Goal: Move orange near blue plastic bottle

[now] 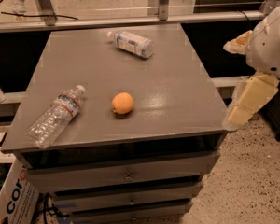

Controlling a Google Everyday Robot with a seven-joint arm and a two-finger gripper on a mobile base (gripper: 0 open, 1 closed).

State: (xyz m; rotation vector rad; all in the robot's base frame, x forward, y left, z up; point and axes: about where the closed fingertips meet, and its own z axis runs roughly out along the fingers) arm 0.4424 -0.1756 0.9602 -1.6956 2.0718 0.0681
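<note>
Grey cabinet top (177, 92), as you viewed it: the orange (122, 102) lay near front centre, the blue plastic bottle (133, 42) on its side toward the far edge, and a ribbed clear bottle (56, 115) on its side at front left. The gripper (242, 106) hung beside the right edge, off the top.

A robot test lab or workshop is suggested. A grey metal drawer cabinet (154, 171) is set on a speckled hard floor (252, 181). A bare metal frame rail (84, 23) is run behind it, and a black cable (60, 17) is laid beyond. A printed cardboard box (9, 199) is stood at its left. The robot's cream-coloured gripper (245, 104) is held just off the cabinet's right edge.
</note>
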